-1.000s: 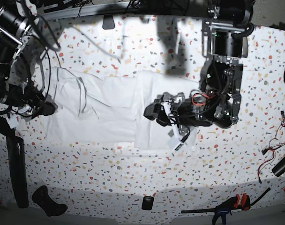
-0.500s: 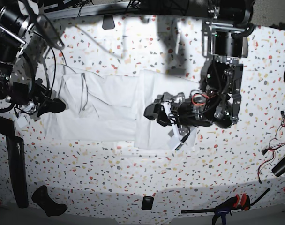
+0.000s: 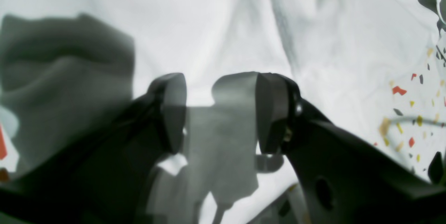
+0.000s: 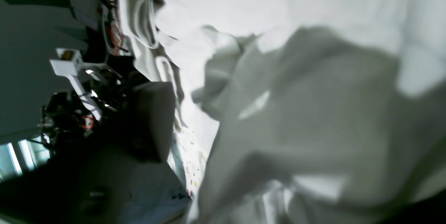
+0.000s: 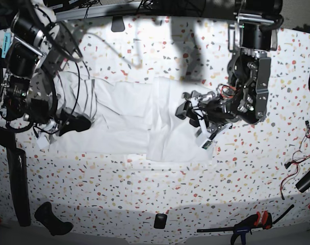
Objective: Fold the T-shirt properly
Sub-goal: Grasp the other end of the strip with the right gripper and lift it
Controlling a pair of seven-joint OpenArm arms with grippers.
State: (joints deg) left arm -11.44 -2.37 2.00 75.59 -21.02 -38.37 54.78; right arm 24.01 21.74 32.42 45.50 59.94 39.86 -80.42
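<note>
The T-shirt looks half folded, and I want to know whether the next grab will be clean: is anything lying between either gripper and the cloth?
Nothing visible does. The left gripper hangs open directly over the T-shirt with only bare white cloth beneath it. The right gripper sits at the shirt's far edge, cloth filling its wrist view.

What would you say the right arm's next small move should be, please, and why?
Probably close the right hand on the shirt's edge before lifting. In the base view that hand sits low on the end of the shirt, where the cloth is bunched, and the right wrist view shows cloth crowding against one finger. The left hand hovers open over the other end, holding nothing.
</note>
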